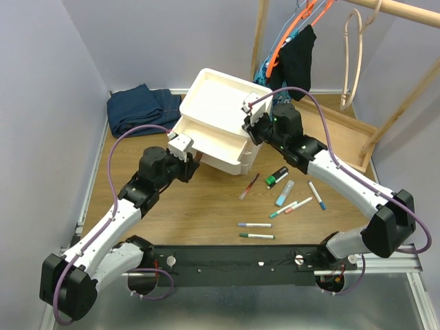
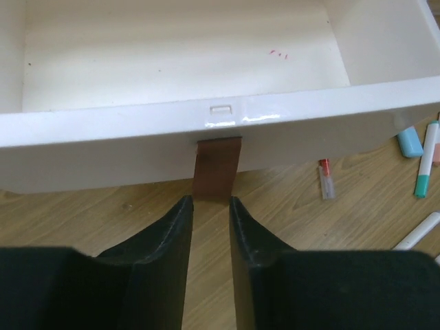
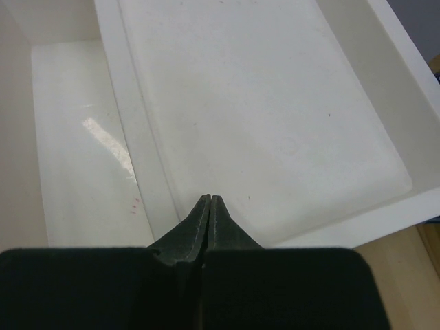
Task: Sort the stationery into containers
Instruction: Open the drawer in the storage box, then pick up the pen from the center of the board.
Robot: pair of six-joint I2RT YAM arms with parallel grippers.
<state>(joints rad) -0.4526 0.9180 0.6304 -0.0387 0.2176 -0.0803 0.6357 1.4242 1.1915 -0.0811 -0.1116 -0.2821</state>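
Observation:
The white drawer stack (image 1: 214, 110) stands mid-table. One drawer (image 2: 172, 55) is pulled out and empty, with its red-brown handle (image 2: 217, 167) facing me. My left gripper (image 2: 210, 203) is open, its tips just short of the handle and not gripping it. My right gripper (image 3: 208, 199) is shut and empty, its tips at the near rim of the tray-like top (image 3: 261, 124). The stationery lies on the table: a red pen (image 1: 249, 185), a black-green marker (image 1: 277, 177), a blue-capped bottle (image 1: 284, 193) and several slim white markers (image 1: 254, 225).
Folded jeans (image 1: 141, 106) lie at the back left. A long wooden tray (image 1: 350, 134) lies behind the right arm. Hangers and a dark garment (image 1: 297, 51) hang from a wooden rack at the back right.

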